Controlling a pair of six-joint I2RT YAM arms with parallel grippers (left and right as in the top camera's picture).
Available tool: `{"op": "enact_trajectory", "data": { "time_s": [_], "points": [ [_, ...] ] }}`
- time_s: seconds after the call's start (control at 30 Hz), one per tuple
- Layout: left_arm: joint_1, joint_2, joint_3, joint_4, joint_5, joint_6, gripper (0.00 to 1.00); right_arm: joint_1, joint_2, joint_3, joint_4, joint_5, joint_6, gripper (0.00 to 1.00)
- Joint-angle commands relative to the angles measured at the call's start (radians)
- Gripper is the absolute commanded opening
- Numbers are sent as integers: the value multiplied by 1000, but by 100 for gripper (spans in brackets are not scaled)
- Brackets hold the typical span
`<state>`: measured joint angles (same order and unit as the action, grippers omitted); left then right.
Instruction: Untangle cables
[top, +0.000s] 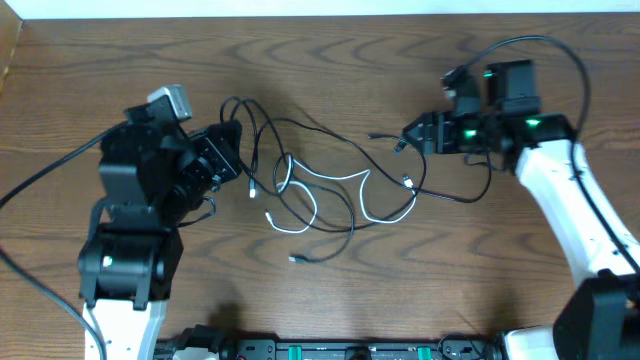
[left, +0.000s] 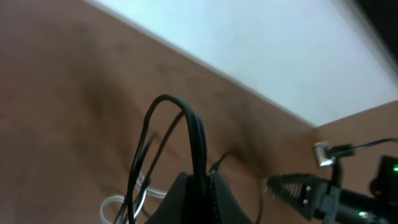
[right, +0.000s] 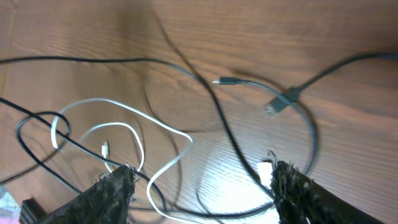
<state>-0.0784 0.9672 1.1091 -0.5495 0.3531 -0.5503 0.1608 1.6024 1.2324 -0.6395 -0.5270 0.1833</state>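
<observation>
Thin black cables and a white cable lie tangled in the middle of the wooden table. My left gripper is shut on a black cable loop at the tangle's left end. In the left wrist view the jaws pinch that black cable, with the white cable behind. My right gripper is open at the tangle's right end. In the right wrist view its fingers straddle a black cable and the white cable without holding either.
A small black plug end lies toward the front. Black plugs and a white plug lie near my right fingers. The table's far edge meets a white wall. The arms' own thick wires loop at the left and right sides.
</observation>
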Motion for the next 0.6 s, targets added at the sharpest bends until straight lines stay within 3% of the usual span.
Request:
{"op": "enact_trajectory", "data": {
  "time_s": [0.0, 0.33, 0.57],
  "points": [
    [5, 51, 10, -66, -56, -5, 7, 73, 60, 11, 21, 50, 89, 69],
    [5, 190, 10, -267, -183, -4, 7, 200, 203, 11, 106, 73, 291, 66],
    [5, 272, 10, -287, -190, 0, 7, 239, 251, 11, 120, 77, 310, 66]
  ]
}}
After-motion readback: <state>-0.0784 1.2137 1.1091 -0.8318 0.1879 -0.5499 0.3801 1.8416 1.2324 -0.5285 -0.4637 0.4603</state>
